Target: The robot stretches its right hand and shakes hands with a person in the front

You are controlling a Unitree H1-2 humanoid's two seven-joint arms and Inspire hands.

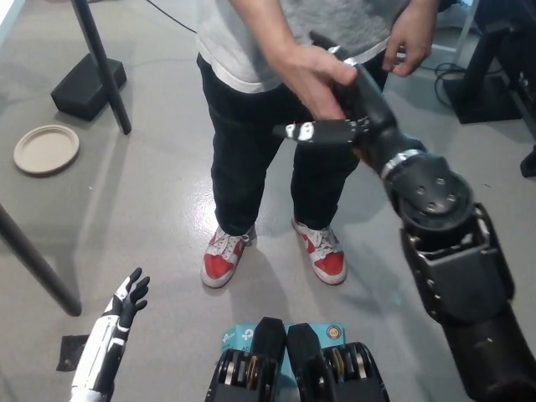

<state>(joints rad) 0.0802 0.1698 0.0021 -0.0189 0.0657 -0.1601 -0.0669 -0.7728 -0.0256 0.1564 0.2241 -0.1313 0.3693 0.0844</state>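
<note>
A person in a grey shirt and black trousers (251, 142) stands right in front of me. My black right hand (356, 105) is stretched up and forward to meet the person's hand (311, 77). That hand wraps over my palm from the left. My thumb sticks out straight below it and my fingers (328, 43) reach straight past it, not curled around it. The person's other hand (408, 38) hangs at the waist on the right. My white left hand (124, 311) rests low at the lower left with its fingers spread, holding nothing.
The person's red and white shoes (224, 255) stand on the grey floor just ahead of me. A paper plate (46, 151) lies at the left. A black pole (102, 71) rises in front of a black box at the upper left. Dark equipment (494, 67) stands at the upper right.
</note>
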